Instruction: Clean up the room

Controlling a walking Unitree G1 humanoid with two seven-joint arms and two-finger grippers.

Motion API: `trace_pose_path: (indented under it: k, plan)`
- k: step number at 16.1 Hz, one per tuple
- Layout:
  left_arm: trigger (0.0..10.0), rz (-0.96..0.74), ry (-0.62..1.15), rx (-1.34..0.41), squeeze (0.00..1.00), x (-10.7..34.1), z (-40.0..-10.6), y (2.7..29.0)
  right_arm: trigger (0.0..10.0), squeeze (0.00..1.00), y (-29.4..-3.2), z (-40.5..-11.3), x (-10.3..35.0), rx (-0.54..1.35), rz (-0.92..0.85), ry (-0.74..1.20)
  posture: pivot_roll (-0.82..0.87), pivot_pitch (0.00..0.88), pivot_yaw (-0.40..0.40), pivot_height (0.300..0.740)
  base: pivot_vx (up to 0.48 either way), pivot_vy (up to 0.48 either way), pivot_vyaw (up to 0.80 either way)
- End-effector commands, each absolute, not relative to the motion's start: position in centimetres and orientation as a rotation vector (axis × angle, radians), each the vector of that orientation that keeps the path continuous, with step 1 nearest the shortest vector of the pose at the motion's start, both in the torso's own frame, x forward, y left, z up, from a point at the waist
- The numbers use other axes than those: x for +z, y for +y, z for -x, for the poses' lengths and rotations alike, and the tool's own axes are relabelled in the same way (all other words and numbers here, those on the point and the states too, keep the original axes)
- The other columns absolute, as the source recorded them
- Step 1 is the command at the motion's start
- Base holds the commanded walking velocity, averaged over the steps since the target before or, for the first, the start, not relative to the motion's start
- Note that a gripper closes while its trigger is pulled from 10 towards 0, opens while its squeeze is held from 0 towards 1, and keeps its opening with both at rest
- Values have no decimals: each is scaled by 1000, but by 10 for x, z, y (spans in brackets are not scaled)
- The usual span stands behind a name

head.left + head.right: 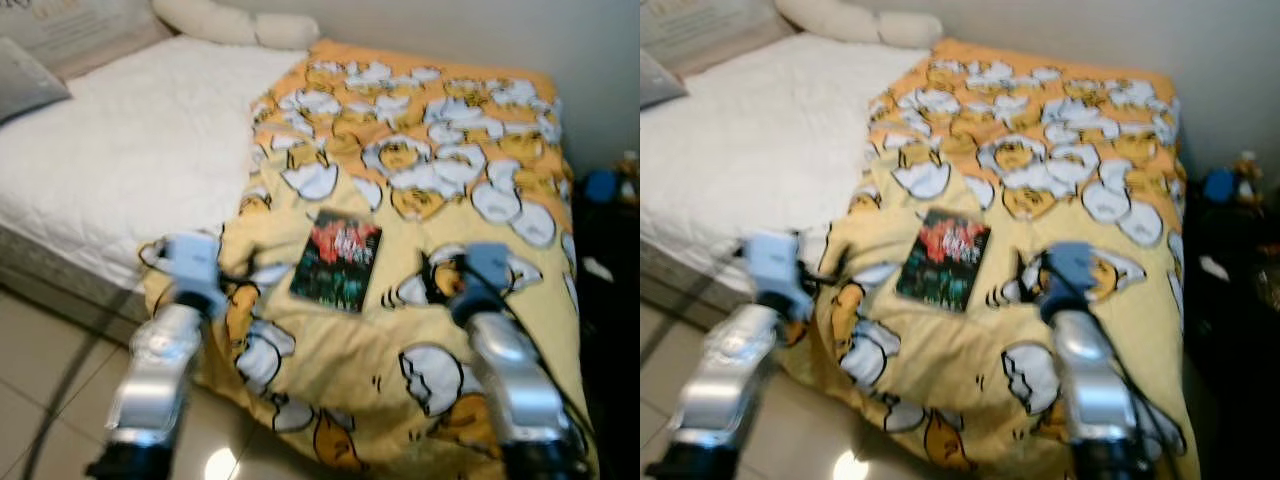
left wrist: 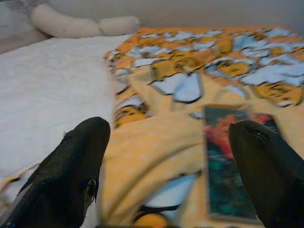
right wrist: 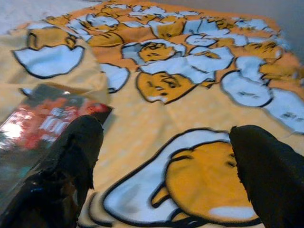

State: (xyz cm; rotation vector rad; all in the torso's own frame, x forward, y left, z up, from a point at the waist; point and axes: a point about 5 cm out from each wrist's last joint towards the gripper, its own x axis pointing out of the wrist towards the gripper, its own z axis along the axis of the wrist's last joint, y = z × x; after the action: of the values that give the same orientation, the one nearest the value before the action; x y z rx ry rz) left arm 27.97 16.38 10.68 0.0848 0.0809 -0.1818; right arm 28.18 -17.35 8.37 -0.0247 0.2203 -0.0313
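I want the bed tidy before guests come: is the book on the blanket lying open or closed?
Closed. The book lies flat on the yellow blanket, front cover up, no pages showing.

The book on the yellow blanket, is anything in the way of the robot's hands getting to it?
Nothing visible. The book lies flat on the blanket, with the open left hand and open right hand on either side.
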Motion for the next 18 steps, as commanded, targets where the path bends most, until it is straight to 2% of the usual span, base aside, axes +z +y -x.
trace_pose_path:
  k: [1,10,12,16,18]
  plan:
    - [10000,-104,75,-158,1000,109,-279,174,10000,0,-168,-284,87,-25,53,208,-74,0,-5,740,349,0,0]
    - [10000,-107,85,-130,1000,105,-271,175,10000,0,-161,-289,83,31,31,253,-42,0,-49,740,346,0,0]
    - [10000,-168,93,-174,1000,107,-271,173,10000,0,-160,-288,82,33,-11,258,-53,0,-33,740,343,0,0]
    - [10000,-117,88,-165,1000,109,-278,170,10000,0,-159,-279,79,49,-10,267,-98,0,19,740,135,0,0]
    - [10000,-116,92,-175,1000,109,-280,169,10000,0,-159,-277,79,51,-5,265,-101,0,24,740,0,0,800]
